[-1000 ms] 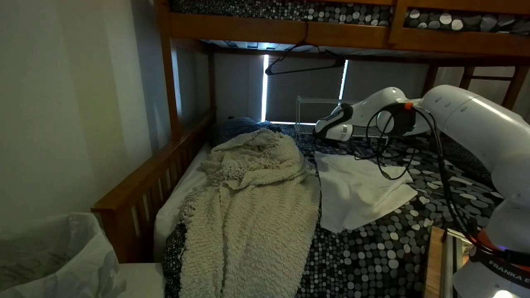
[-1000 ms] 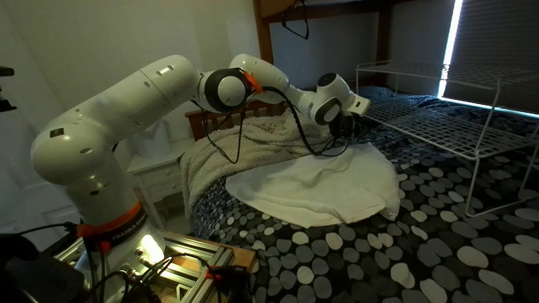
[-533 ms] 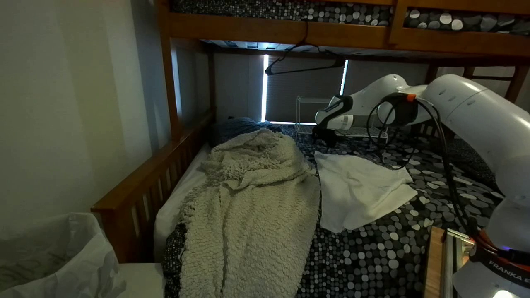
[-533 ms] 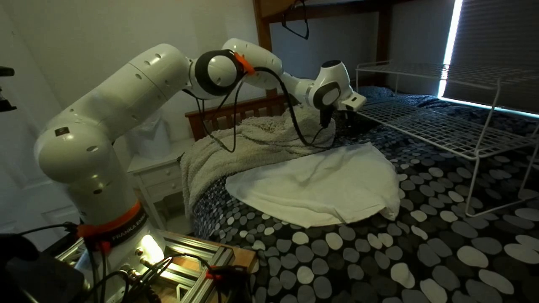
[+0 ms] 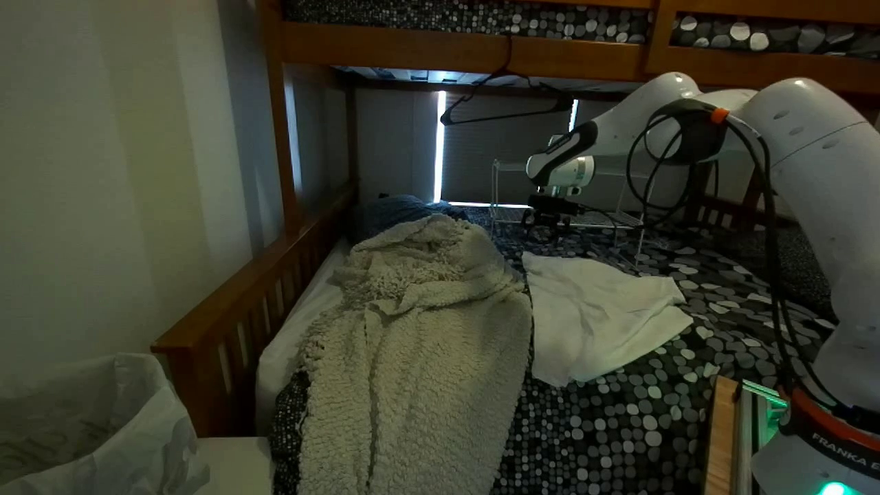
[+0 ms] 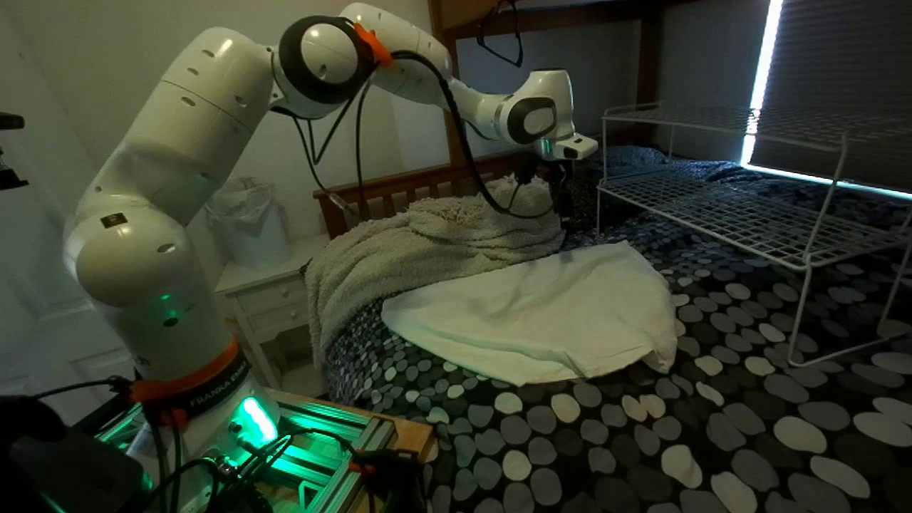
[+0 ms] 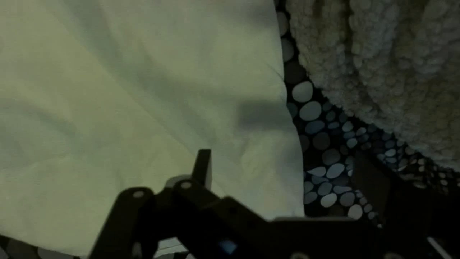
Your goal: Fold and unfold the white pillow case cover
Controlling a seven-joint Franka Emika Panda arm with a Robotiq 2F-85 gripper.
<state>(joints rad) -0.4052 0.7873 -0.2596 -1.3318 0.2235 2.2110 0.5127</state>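
The white pillow case cover (image 5: 598, 320) lies spread and creased on the dotted bedspread. Its whole outline shows in an exterior view (image 6: 534, 313), with soft wrinkles across the middle; the number of layers I cannot tell. My gripper (image 6: 564, 210) hangs above the bed past the cover's far end, pointing down. In the wrist view my gripper (image 7: 287, 172) has its fingers (image 7: 203, 165) wide apart with nothing between them. Below them the cover (image 7: 107, 90) fills the left side, its straight edge running down between the two fingers. No contact with the cloth shows.
A cream knitted blanket (image 5: 419, 371) is heaped alongside the cover. Beyond the gripper stands a white wire rack (image 6: 819, 206) on the bedspread (image 6: 570, 442). A dark hanger (image 5: 505, 117) dangles from the upper bunk rail (image 5: 454, 45). Loose cables loop under the arm.
The arm has risen and drawn back a little, and the gripper has swung to point more steeply down. The light at the base has turned from white to green. The cover has not moved.
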